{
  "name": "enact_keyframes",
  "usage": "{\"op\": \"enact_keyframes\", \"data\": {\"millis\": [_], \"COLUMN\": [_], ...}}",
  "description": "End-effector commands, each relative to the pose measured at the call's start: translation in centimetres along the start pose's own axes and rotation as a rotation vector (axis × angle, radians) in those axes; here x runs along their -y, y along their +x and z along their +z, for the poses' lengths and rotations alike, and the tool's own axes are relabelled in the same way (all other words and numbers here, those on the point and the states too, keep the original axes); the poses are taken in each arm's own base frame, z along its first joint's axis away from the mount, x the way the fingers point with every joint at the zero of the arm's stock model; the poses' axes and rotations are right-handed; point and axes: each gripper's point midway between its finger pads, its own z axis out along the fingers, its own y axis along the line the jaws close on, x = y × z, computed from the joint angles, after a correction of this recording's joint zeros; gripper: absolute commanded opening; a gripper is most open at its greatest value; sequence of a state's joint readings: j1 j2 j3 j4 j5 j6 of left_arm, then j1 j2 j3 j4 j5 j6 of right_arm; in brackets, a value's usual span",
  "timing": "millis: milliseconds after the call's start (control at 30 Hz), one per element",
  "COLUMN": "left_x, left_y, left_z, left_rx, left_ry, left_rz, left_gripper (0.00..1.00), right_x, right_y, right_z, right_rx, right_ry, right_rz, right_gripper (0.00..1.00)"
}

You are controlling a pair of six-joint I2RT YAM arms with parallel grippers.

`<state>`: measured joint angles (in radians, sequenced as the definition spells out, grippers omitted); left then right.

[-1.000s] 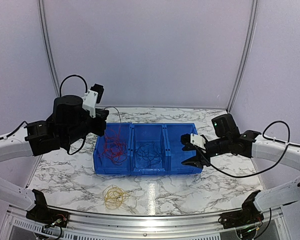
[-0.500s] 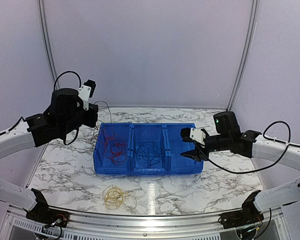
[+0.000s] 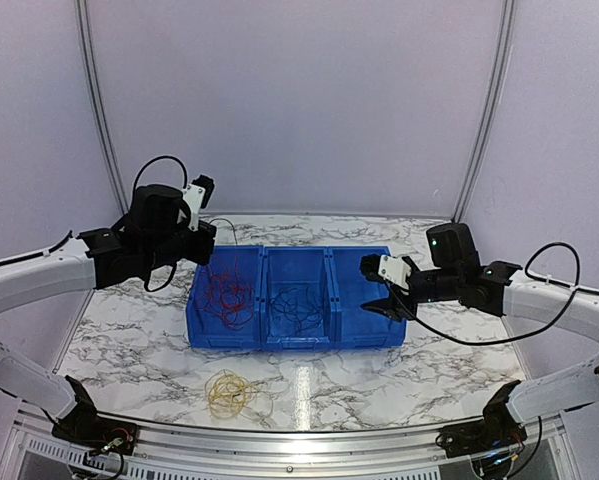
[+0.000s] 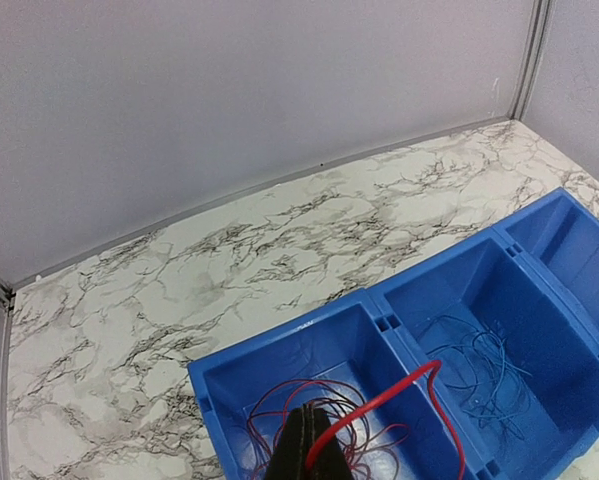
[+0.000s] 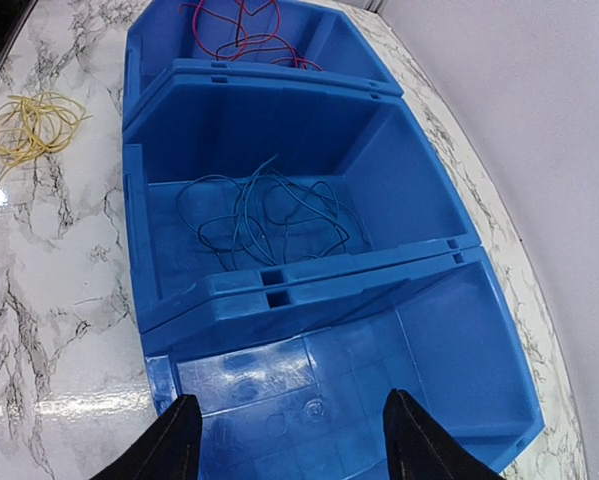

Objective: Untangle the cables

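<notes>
Left claw (image 4: 306, 450) pinches the red cable (image 4: 397, 389), whose loops hang straight below in the bin's (image 3: 279, 341) left compartment. Right claw (image 5: 287, 440) is spread over the right compartment. Blue cables (image 5: 264, 215) lie in the middle.

White marble-look table (image 3: 129, 330) here. A row of blue bins (image 3: 279, 338) sits across the middle, and a loose coil of yellow cable (image 3: 229, 392) lies straight on the top, nearer the front edge.
</notes>
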<state>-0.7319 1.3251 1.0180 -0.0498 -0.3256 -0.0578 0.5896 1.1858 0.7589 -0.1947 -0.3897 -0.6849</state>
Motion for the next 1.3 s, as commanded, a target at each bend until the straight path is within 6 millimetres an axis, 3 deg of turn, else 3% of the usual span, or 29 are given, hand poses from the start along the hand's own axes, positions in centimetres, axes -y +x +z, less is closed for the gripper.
{"op": "enact_keyframes", "data": {"millis": [0,133,233,467,733,1033,1267], "left_x": [0.7,1.8,2.4,-0.8,-4.3,-2.7,-5.4], "left_y": [-2.2,-0.3,-1.6,-7.0,-10.4,-10.9,-11.5], "left_z": [0.7,2.7,2.7,-1.6,-7.8,-8.6,-9.7], "left_rx": [0.075,0.035,0.051,0.213,0.350,0.389,0.414], "left_ry": [0.039,0.086,0.114,0.005,-0.090,0.028,-0.124], "left_rz": [-0.068,-0.095,-0.117,-0.138,-0.154,-0.214,-0.175], "left_gripper": [0.00,0.00,0.00,0.00,0.00,0.00,0.00], "right_x": [0.8,0.8,0.9,0.9,0.9,0.9,1.1], "right_y": [0.1,0.0,0.1,0.1,-0.1,0.0,-0.1], "right_z": [-0.1,-0.2,-0.2,-0.3,-0.4,-0.4,-0.7], "right_rx": [-0.001,0.000,-0.004,-0.003,0.002,-0.003,-0.001], "right_ry": [0.034,0.036,0.040,0.045,0.047,0.050,0.064], "right_rz": [-0.010,-0.013,-0.013,-0.018,-0.023,-0.023,-0.027], "right_gripper": [0.63,0.62,0.62,0.62,0.63,0.62,0.62]}}
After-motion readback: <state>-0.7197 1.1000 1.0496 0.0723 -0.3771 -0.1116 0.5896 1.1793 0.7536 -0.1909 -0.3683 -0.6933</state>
